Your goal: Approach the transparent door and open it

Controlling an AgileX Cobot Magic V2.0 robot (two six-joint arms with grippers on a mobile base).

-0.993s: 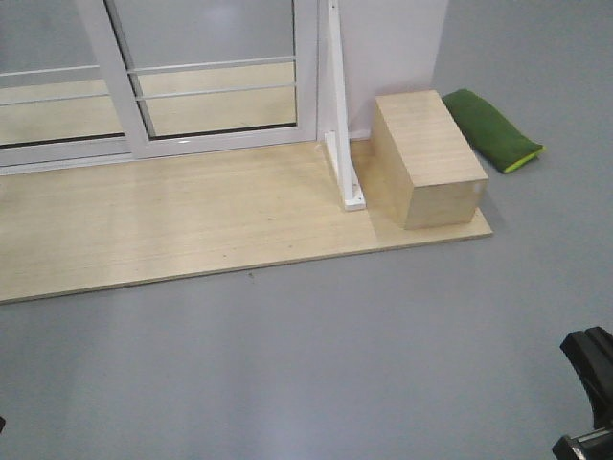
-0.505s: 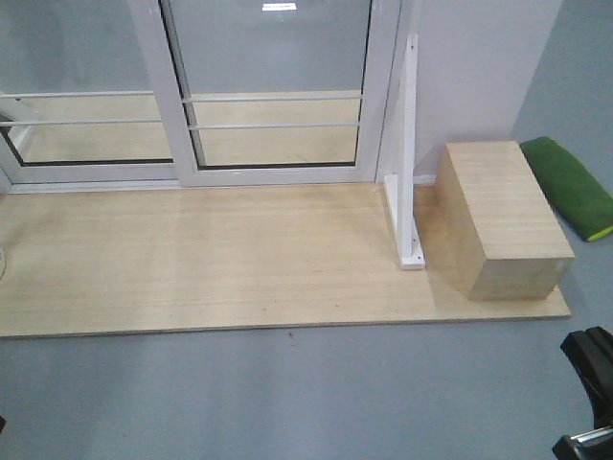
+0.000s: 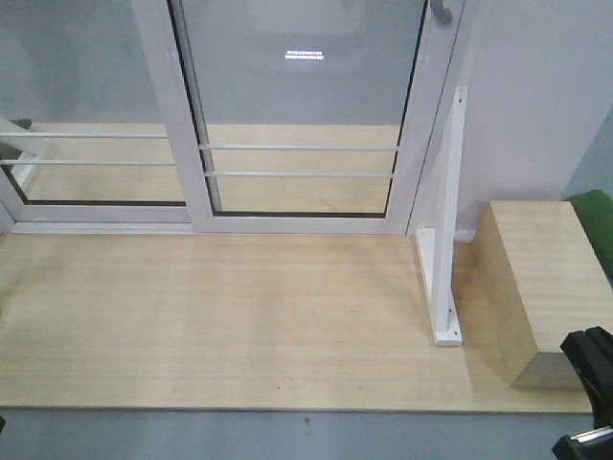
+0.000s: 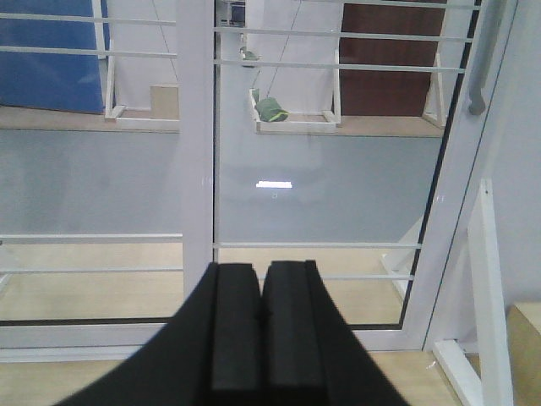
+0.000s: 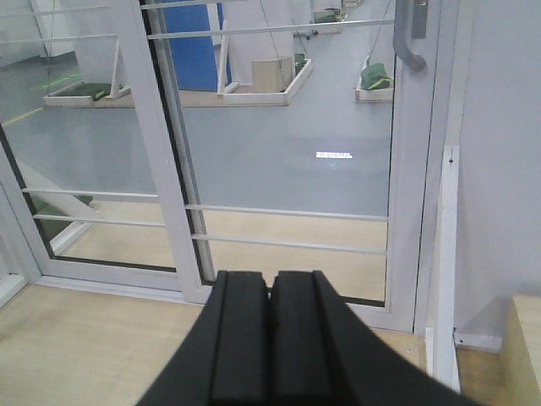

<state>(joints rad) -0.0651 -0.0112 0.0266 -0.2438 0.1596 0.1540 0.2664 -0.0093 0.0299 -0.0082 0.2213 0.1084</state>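
Entry 1: transparent door [image 3: 302,115]. It stood straight ahead of both grippers, its white frame on the far edge of the wooden platform [image 3: 220,326]. Against half a second before, it filled more of the front view. The lower tip of the handle [image 3: 441,11] had entered at the top edge. The grey floor [image 3: 287,436] before the platform had shrunk from a broad band to a thin strip. One second before, the door sat skewed in the upper left corner; here it faced the camera nearly square.

Entry 2: handle, silver-grey, curved. It sat above and to the right of the right gripper [image 5: 270,279], on the door's right stile, and further right of the left gripper [image 4: 262,271].

Entry 3: paired horizontal bars [image 3: 297,160]. In the right wrist view they crossed the glass just above the fingertips; in the left, only the upper one did.

Entry 4: left gripper, right gripper. Each had its fingers pressed together with only a thin seam between them, and held nothing.

Entry 5: second glass panel [image 3: 86,105]. It stood ahead and to the left of both grippers.

Entry 6: edges and room. Open board ran from the grippers to the door's bottom rail. To the right, a white brace [image 3: 442,259] stood just beside the frame with its foot on the platform. The wooden box [image 3: 541,287] lay near it, a narrow gap between them, and had shifted to the view's right edge. The green cushion [image 3: 599,206] had dwindled to a sliver behind the box.
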